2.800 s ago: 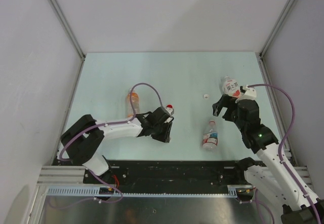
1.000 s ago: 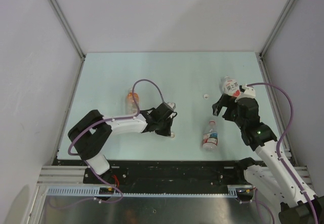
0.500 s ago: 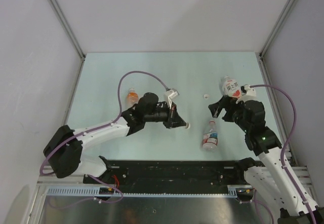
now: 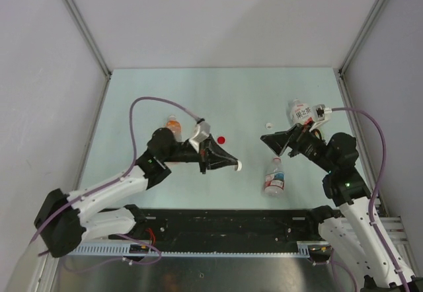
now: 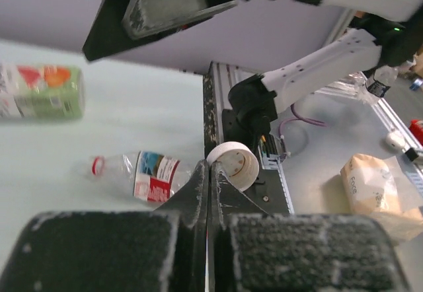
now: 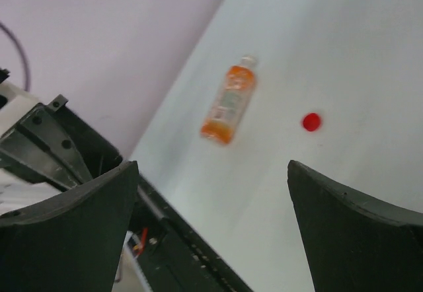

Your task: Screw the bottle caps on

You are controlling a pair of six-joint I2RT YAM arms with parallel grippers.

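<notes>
My left gripper (image 4: pixel 231 164) is shut on a white bottle cap (image 4: pixel 238 166), pinching its rim at the fingertips above the table; in the left wrist view the cap (image 5: pixel 232 165) sits at the gripper (image 5: pixel 209 168) tips, open side facing the camera. The red cap (image 4: pixel 221 139) and a second white cap (image 4: pixel 268 125) lie loose. The orange bottle (image 4: pixel 173 128), the red-and-white label bottle (image 4: pixel 274 176) and the white label bottle (image 4: pixel 299 112) lie on the table. My right gripper (image 4: pixel 274 143) is open and empty, pointing left. The right wrist view shows the orange bottle (image 6: pixel 228 104) and red cap (image 6: pixel 311 121).
Grey walls enclose the table on three sides, with metal posts at the corners. The black rail (image 4: pixel 225 222) with the arm bases runs along the near edge. The red-and-white label bottle (image 5: pixel 142 175) lies left of the held cap in the left wrist view.
My left arm has risen and swung right with the white cap in its fingers, uncovering the red cap. My right gripper has risen and turned left, away from the white label bottle.
</notes>
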